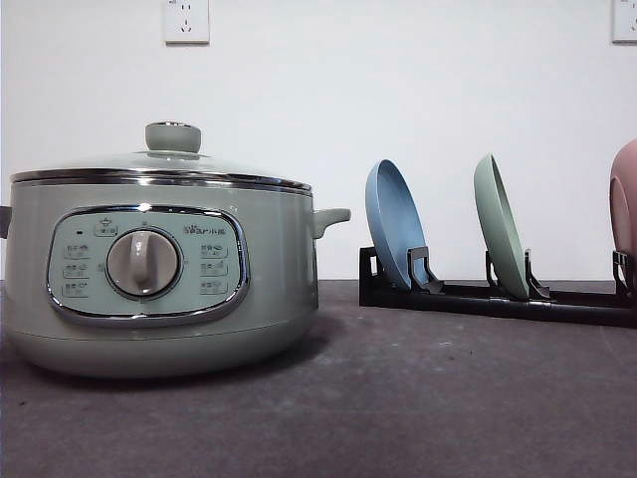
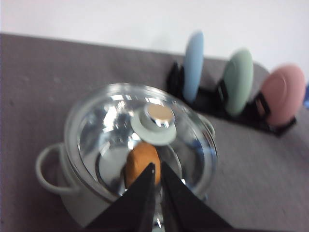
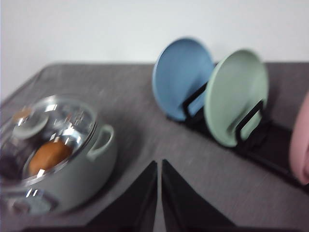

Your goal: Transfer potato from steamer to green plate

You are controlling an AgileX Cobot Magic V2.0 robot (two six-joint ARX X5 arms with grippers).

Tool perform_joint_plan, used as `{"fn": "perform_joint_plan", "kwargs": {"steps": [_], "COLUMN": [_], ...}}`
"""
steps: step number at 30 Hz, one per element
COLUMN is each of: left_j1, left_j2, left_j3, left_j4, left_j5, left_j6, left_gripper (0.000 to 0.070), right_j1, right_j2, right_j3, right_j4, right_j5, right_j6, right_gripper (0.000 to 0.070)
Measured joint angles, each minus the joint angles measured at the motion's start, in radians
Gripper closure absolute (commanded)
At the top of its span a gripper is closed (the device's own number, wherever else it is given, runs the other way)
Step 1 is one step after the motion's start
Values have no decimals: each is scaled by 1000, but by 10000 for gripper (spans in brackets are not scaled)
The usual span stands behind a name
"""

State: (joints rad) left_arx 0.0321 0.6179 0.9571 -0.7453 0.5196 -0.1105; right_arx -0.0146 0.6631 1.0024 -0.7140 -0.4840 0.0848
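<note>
Opening step: the potato (image 2: pixel 140 162) sits under the steamer (image 1: pixel 159 274)'s lid; both claws (image 2: pixel 155 193) (image 3: pixel 159 193) pressed together, empty. Lid comes off next.

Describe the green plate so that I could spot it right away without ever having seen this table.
Start from the big sage-green steamer at the left of the table, then look right to the black rack near the wall, where plates stand on edge. The green plate is the middle one of three, pale mint, with the blue plate on its steamer side and the pink plate on its other side.
</note>
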Motion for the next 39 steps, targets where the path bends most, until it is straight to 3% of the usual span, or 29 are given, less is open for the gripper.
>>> {"fn": "perform_joint_plan", "kwargs": {"steps": [5,11,12,14,16,18,19,21,31,39], "left_j1": [-24,-33,-33,-33,-33,-33,-33,-33,-33,-33], "left_j2": [22,18,18,18,18,18,18,18,18,18], "left_j3": [40,42,42,42,42,42,42,42,42,42], "left_j4": [-66,-74,-75,-75,-75,-75,-75,-75,-74,-46], "left_j5": [62,65,65,65,65,65,65,65,65,65], "left_j6": [67,88,92,95,95,95,95,97,98,98], "left_gripper": [690,679,667,628,466,249,165,108,108,108], "right_j1": [20,41,41,41,41,41,41,42,42,42], "right_j2": [49,57,57,57,57,57,57,57,60,193], "right_j3": [55,58,58,58,58,58,58,58,58,132], "right_j4": [-114,-130,-130,-130,-130,-130,-130,-130,-99,33], "right_j5": [-40,-39,-39,-37,-31,-15,-9,-4,13,15], "right_j6": [-65,-89,-89,-89,-89,-88,-88,-88,-73,59], "right_gripper": [697,680,634,460,250,164,162,162,163,163]}}
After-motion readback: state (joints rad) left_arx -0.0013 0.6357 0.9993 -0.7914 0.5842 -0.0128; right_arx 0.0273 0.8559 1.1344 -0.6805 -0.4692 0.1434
